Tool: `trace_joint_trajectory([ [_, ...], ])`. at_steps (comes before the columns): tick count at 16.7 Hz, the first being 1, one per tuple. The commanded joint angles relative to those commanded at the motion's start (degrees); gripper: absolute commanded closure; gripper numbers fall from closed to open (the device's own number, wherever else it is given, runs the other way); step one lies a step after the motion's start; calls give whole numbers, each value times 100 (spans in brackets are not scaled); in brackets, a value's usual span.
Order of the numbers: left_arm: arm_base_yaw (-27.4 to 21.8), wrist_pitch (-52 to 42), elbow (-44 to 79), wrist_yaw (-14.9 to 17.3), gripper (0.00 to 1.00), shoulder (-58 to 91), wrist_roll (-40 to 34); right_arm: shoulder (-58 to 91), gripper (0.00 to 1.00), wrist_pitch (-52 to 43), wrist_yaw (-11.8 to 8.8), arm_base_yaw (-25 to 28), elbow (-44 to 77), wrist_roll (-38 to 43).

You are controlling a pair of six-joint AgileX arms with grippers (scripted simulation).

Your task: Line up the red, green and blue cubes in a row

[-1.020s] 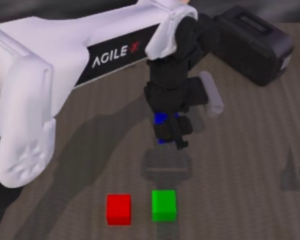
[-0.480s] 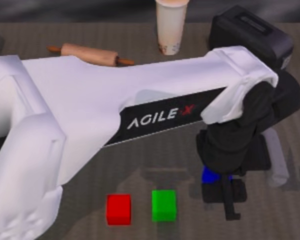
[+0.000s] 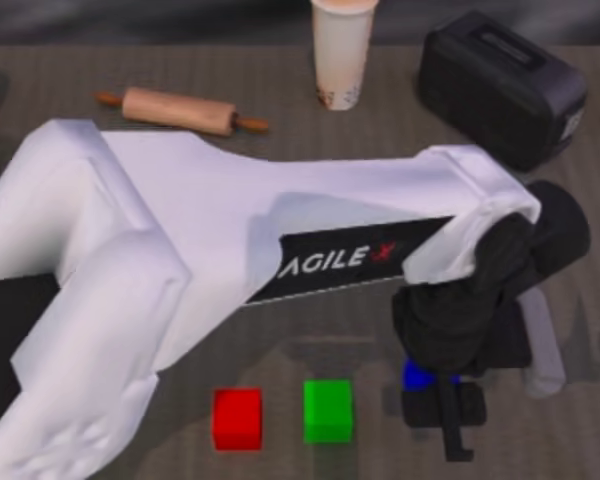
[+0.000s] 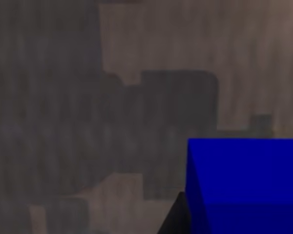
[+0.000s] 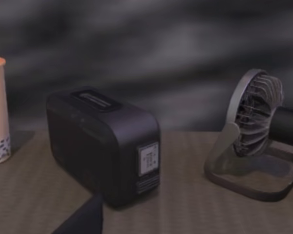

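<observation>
The blue cube [image 3: 417, 376] is largely covered by the left gripper [image 3: 442, 405] in the top view and cut off by the frame edge in the left wrist view, while the right gripper is seen only at the bottom edge of the right wrist view.

Red cube [image 3: 237, 418], green cube [image 3: 328, 410], seemingly blue cube [image 3: 416, 376].
</observation>
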Motion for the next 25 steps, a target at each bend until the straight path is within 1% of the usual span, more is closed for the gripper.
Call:
trace_joint_trajectory([
  [3,12,471,-310,-4,100,146,-24,0,0,0,0,0,0,0],
  [7,10,510,-336,-6,100,162,-24,0,0,0,0,0,0,0],
  [20,10,510,-336,-6,2,162,-24,0,0,0,0,0,0,0],
  [21,10,510,-336,-6,0,162,-24,0,0,0,0,0,0,0],
  [25,10,510,-336,-6,0,162,-24,0,0,0,0,0,0,0],
])
